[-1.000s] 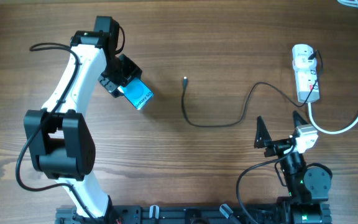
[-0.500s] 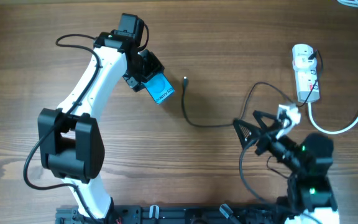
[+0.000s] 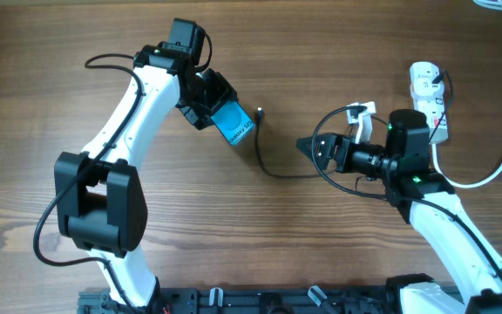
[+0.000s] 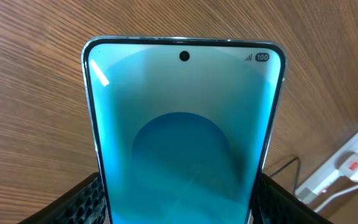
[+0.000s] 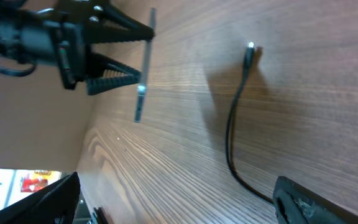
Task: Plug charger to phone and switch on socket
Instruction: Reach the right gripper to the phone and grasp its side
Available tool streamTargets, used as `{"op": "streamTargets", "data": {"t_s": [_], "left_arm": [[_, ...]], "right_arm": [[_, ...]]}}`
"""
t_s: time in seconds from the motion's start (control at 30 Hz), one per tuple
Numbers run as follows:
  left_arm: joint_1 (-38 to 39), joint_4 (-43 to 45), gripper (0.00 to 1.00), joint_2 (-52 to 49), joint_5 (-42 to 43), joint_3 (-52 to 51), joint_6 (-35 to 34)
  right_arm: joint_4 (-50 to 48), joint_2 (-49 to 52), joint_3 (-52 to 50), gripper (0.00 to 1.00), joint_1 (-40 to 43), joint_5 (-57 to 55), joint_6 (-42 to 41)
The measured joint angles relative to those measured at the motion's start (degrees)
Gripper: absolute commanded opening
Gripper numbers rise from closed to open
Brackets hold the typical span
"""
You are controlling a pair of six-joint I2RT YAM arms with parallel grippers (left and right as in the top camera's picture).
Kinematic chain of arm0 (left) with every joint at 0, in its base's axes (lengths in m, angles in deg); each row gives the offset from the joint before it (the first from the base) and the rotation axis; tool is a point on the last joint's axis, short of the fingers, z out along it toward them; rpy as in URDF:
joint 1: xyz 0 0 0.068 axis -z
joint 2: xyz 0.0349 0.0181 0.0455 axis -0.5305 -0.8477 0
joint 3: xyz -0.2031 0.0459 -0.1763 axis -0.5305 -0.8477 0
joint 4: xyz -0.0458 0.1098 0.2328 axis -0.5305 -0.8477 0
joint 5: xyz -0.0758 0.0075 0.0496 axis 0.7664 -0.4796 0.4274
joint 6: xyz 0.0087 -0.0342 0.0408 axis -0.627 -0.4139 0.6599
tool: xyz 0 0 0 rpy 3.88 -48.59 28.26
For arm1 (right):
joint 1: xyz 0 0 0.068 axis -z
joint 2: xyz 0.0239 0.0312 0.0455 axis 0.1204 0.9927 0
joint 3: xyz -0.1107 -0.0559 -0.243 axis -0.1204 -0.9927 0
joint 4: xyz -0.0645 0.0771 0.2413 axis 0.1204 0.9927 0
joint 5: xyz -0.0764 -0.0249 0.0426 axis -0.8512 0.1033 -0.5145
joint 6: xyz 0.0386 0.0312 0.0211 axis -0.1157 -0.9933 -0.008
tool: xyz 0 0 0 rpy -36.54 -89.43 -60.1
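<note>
left fingers (image 4: 82,202): phone (image 4: 182,137) is gripped by its sides
right fingers (image 5: 316,202): spread wide, nothing held, charger (image 5: 232,137) close by
socket (image 3: 429,103): near tabletop (image 3: 338,52) far right corner

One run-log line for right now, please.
left gripper: shut on phone, lifted off table | right gripper: open, empty, over charger | plug tip: on table near phone, unplugged | socket: no gripper on it

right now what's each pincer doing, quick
left pincer: closed on the phone
right pincer: open, holding nothing
</note>
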Motion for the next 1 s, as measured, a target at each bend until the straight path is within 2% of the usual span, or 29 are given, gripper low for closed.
{"op": "streamTargets", "data": {"t_s": [0.1, 0.2, 0.37, 0.63, 0.93, 1.0], "left_arm": [[0.00, 0.00, 0.63, 0.00, 1.29, 0.00, -2.23], [0.02, 0.00, 0.63, 0.00, 1.84, 0.00, -4.37], [0.87, 0.85, 0.62, 0.00, 2.03, 0.00, -8.68], [4.87, 1.05, 0.63, 0.00, 2.23, 0.00, -12.55], [11.15, 2.80, 0.62, 0.00, 3.10, 0.00, -13.49], [12.24, 3.76, 0.62, 0.00, 3.13, 0.00, -13.64]], "right_arm": [[-2.27, 3.26, 0.00, 0.84, -0.02, -2.93, -4.42], [-6.97, 5.68, 0.04, 0.79, -0.59, -4.72, -7.28], [-15.47, 6.49, 0.20, 0.77, -7.74, -11.80, -14.62], [-18.16, 6.51, 0.22, 0.70, -18.82, -25.05, -23.54], [-17.31, 6.51, 0.22, 0.63, -19.82, -30.18, -25.88], [-16.33, 6.54, 0.22, 0.57, -19.82, -30.69, -26.14]]}}
